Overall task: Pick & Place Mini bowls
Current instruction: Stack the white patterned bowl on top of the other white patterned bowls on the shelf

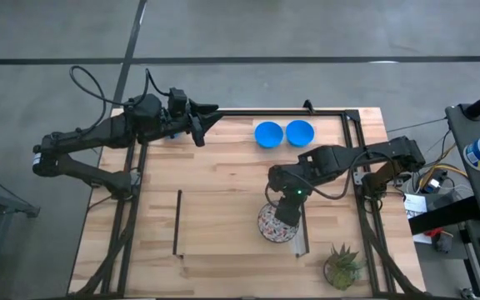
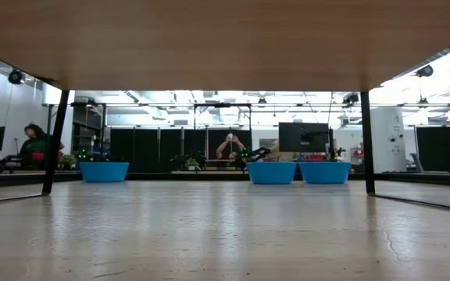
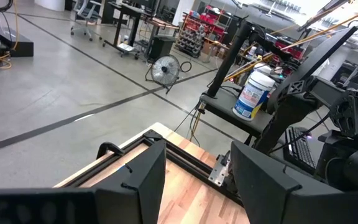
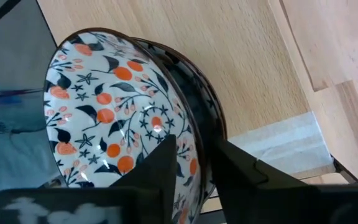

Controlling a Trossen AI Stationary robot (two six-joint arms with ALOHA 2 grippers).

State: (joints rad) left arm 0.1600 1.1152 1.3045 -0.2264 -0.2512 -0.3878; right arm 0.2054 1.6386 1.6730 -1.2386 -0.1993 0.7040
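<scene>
A white bowl with a red-and-dark floral pattern (image 1: 272, 225) sits near the table's near right part. The right wrist view shows it (image 4: 114, 115) on top of more rims, like a stack. My right gripper (image 1: 285, 215) is shut on its rim. Two blue bowls (image 1: 268, 133) (image 1: 299, 132) stand side by side near the far edge. The low view shows three blue bowls (image 2: 104, 172) (image 2: 272, 172) (image 2: 324, 172). My left gripper (image 1: 211, 115) is open and empty at the far edge, left of the blue bowls; it also shows in its wrist view (image 3: 197, 171). My right gripper holds the patterned bowl by its rim (image 4: 194, 134), one finger (image 4: 163, 165) inside the bowl and the other (image 4: 244, 171) outside its wall. The fingers come from above, slanting from the table's far side. I cannot tell whether the bowl is lifted.
A small green plant (image 1: 342, 265) stands at the near right corner. A grey strip (image 1: 302, 237) lies right beside the patterned bowl, and a black bar (image 1: 177, 221) lies at the near left. A black rail (image 1: 265, 112) runs along the far edge. People (image 2: 229, 148) show beyond the table.
</scene>
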